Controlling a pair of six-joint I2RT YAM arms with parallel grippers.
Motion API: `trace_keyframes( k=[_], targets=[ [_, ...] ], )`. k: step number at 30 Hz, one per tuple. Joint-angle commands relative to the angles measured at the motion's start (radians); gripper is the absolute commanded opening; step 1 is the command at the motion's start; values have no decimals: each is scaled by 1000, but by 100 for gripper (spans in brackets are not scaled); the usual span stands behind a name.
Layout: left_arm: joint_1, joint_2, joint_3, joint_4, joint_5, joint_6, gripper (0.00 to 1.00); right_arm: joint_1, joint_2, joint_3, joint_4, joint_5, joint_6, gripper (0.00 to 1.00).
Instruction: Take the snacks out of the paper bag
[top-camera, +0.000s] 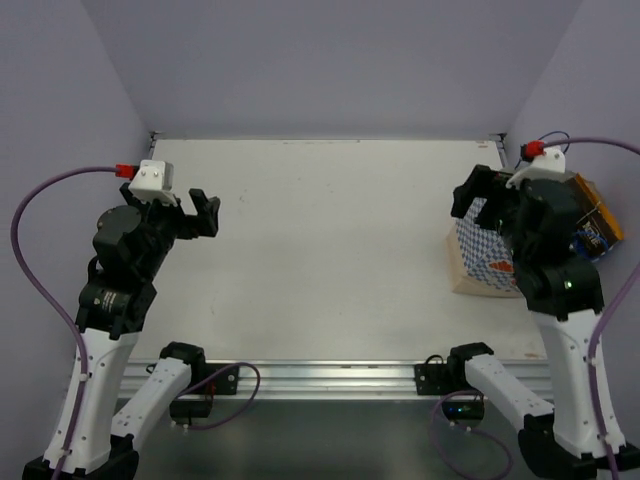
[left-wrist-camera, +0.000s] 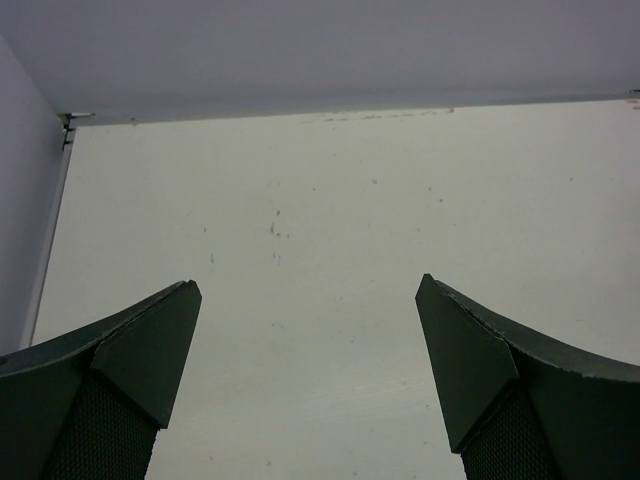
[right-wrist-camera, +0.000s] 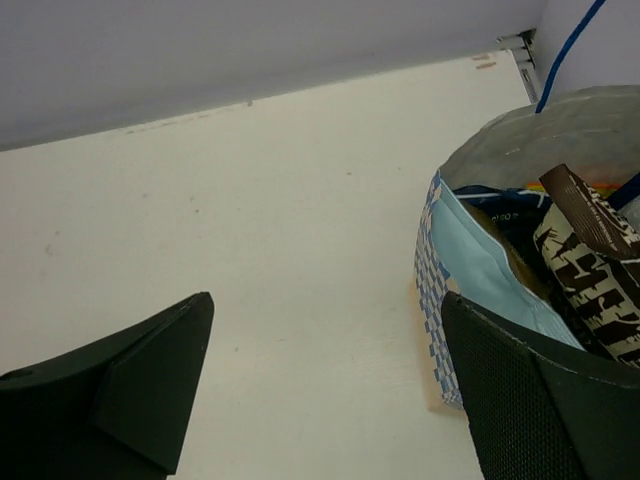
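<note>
The blue-and-white checkered paper bag (top-camera: 480, 250) stands at the table's right edge, partly hidden under my right arm. In the right wrist view the paper bag (right-wrist-camera: 432, 270) is open, with a brown chip bag (right-wrist-camera: 592, 265) and other packets inside and a blue cord handle (right-wrist-camera: 563, 52) above. An orange bag (top-camera: 592, 203) and a blue packet (top-camera: 594, 240) show behind the arm. My right gripper (top-camera: 472, 195) is open and empty at the bag's left side; in its own view the right gripper (right-wrist-camera: 325, 310) has one finger in front of the bag's rim. My left gripper (top-camera: 200, 215), also seen in the left wrist view (left-wrist-camera: 308, 285), is open and empty over bare table at the left.
The white table (top-camera: 320, 250) is walled in by lilac panels at the back and both sides. A metal rail (top-camera: 330, 375) runs along the near edge between the arm bases.
</note>
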Motion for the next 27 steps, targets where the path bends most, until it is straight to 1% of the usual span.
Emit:
trace_keyframes(
  k=[1,2,3,4,5,6,10,14,17,22,25,26,27],
  targets=[
    [-6,2,-9,28,58,-27,100,-21,139,76,-86,135,4,99],
    [-6,2,-10,28,63,-36,100,-43,206,101,-90,122,-6,98],
    [-6,2,-12,28,66,-37,100,-104,239,113,-96,95,-9,97],
    [-6,2,-13,28,70,-40,100,-143,268,122,-104,8,-10,95],
    [-6,2,-19,28,81,-48,100,-180,296,139,-110,-35,-4,91],
    [-6,2,-22,28,89,-51,100,-229,344,144,-116,-69,-9,88],
    [-6,4,-38,31,119,-59,100,-234,403,141,-129,-137,-21,79],
    [-6,5,-41,32,116,-59,100,-234,409,106,-121,-168,-32,71],
    [-6,12,-41,34,125,-59,100,-234,422,84,-122,-171,-33,67],
    [-6,15,-44,35,132,-62,100,-234,451,70,-115,-172,-29,64],
    [-6,12,-42,34,135,-65,100,-232,469,63,-115,-169,-29,61],
    [-6,10,-42,34,141,-65,100,-232,472,63,-113,-166,-32,57],
    [-6,12,-42,34,141,-65,100,-232,477,63,-115,-168,-33,56]
  ],
)
